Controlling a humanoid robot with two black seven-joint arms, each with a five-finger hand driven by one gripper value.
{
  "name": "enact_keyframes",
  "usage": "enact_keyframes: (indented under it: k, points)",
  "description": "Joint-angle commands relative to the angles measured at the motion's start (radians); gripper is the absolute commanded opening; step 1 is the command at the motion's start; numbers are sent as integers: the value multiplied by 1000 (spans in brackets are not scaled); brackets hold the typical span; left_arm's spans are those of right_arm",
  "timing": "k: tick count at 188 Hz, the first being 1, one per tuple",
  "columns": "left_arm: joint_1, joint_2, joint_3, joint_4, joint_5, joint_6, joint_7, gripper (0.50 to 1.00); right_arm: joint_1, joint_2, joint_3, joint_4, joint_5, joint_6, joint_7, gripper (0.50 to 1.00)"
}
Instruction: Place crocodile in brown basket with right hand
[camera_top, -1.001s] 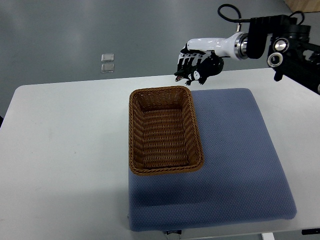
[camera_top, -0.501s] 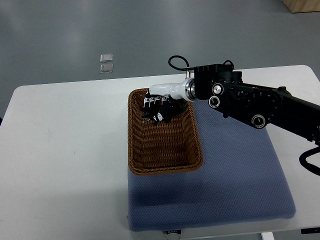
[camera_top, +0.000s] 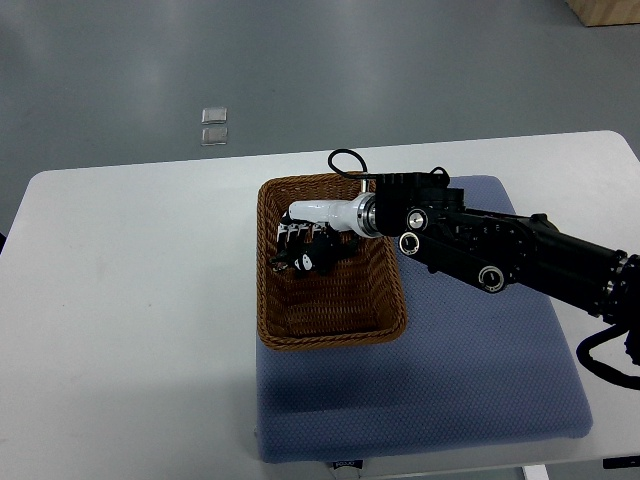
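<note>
Mat (camera_top: 480, 380): laid on the table (camera_top: 130, 300), at its near right edge.
Basket (camera_top: 330, 341): set on the mat's far left corner.
Crocodile (camera_top: 299, 263): held inside the basket's far left part, just under the fingers (camera_top: 291, 233).
Right hand (camera_top: 306, 236): fingers curled down, gripping the crocodile.

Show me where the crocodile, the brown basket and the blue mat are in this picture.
crocodile (camera_top: 308, 263): top view, on its dark body.
brown basket (camera_top: 263, 290): top view, on its left rim.
blue mat (camera_top: 480, 380): top view, on a bare part, right of the basket.
</note>
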Motion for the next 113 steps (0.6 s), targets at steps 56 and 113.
enact_keyframes:
  k: [56,113]
  points:
    - [0,0,0,1,0,0,-1,1000,-7,-11,15,0,-3,-2,4,928]
    - [0,0,0,3,0,0,-1,1000,33,-86,242,1,18,-2,5,928]
